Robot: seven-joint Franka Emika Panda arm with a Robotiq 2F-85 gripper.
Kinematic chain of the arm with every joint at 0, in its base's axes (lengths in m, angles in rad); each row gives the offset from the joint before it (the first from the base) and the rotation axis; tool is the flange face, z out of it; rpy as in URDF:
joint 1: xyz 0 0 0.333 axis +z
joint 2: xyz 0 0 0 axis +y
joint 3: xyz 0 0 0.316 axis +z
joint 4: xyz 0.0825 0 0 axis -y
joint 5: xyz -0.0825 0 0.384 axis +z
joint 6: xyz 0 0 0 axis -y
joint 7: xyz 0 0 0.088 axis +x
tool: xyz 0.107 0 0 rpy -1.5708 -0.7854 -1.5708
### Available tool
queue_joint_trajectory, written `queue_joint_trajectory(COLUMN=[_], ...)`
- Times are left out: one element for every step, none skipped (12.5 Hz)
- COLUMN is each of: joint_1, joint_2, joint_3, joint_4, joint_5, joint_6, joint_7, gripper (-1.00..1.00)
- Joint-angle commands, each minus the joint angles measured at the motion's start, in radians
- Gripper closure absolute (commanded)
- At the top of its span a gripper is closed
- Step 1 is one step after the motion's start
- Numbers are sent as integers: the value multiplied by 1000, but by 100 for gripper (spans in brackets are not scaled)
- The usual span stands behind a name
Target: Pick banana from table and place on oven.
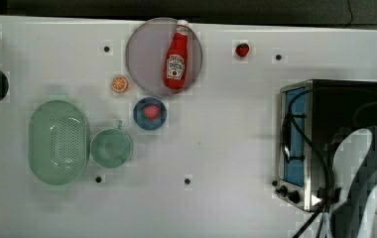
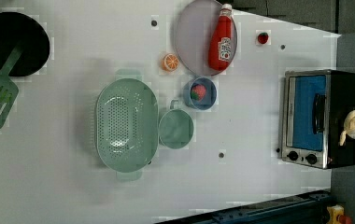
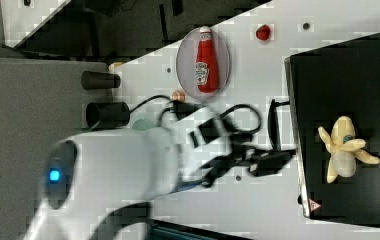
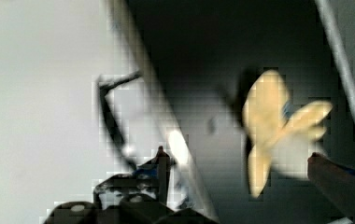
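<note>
The small pale-yellow peeled banana (image 3: 345, 148), with its skin flaps spread out like petals, lies on the flat black roof of the boxy toaster oven (image 3: 348, 70), which has a silver front frame and a bluish glass door. In the left view the banana (image 2: 353, 127) sits on the roof near the edge far from the door, well apart from the white tabletop (image 2: 49, 177) with its few dark round holes. So the fruit is already where the task wants it, and I judge the placing step as done.

In the wrist view the gripper (image 4: 241, 163) hangs just over the banana (image 4: 273, 126) with 2 fingers set wide apart: 1 dark finger (image 4: 162, 163) stands over the oven's front edge and the other fingertip (image 4: 339, 175) reaches in just beside the fruit. Nothing is pinched between them, and the banana rests on the roof by its own weight (the flat top gives it good support, so it should not roll).

What remains, as I judge, is only to lift the white arm (image 3: 118, 160) away without brushing the skin flaps.

The red plastic ketchup bottle (image 1: 176, 57) lies on a round grey plate (image 1: 142, 64), far from the oven, and plays no part here.
</note>
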Motion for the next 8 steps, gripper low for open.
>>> queue_joint_trajectory(joint_1=[42, 50, 54, 55, 55, 55, 55, 55], joint_2=[-124, -157, -187, -211, -233, -250, -268, -287], joint_3=[83, 132, 186, 243, 300, 352, 396, 428], joint_4=[106, 108, 108, 105, 99, 94, 82, 67], joint_5=[-19, -24, -24, -24, -25, -29, -30, -30], joint_6=[-186, -234, -258, -264, -264, -267, -280, -306], joint_7=[273, 395, 516, 625, 714, 792, 865, 958], gripper=[-100, -100, -100, -100, -100, -100, -100, -100])
